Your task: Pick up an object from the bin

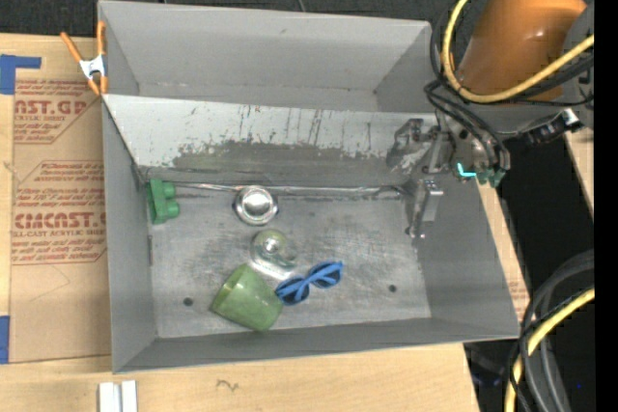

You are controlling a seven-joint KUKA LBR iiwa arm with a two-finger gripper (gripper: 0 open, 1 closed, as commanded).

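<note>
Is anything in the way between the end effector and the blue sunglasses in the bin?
Nothing visible is. The end effector is at the right side of the bin, and the floor from there to the blue sunglasses is bare. The green cup lies beyond them, to the left.

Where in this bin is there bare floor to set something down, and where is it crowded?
Bare: the right half of the floor, between the blue sunglasses and the tool. Crowded: front left, where the green cup, sunglasses, a clear dome and a silver cap cluster.
</note>
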